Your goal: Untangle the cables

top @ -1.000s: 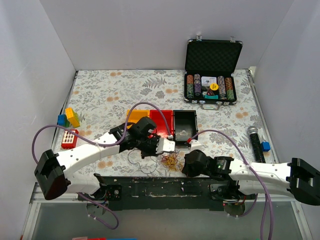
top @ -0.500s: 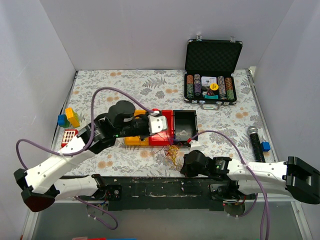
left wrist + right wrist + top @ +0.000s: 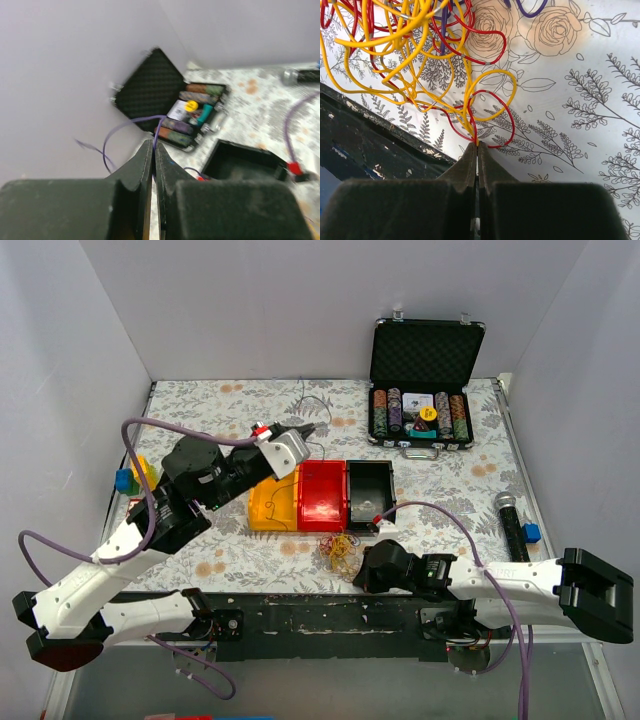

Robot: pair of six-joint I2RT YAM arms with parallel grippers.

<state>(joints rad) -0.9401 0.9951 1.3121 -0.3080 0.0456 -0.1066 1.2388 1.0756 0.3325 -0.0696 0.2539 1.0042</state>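
Right wrist view: the right gripper [image 3: 477, 146] is pinched on yellow and red loops at the near side of the tangle [image 3: 405, 55], just beside the table's dark near edge [image 3: 367, 147]. From above, the tangle [image 3: 340, 551] lies just near of the red bin [image 3: 322, 497], with open floral cloth [image 3: 270, 552] to its left. The left gripper [image 3: 153, 147] clamps a thin purple strand [image 3: 131, 121], seen from above as a faint loop [image 3: 312, 405] far of the red bin.
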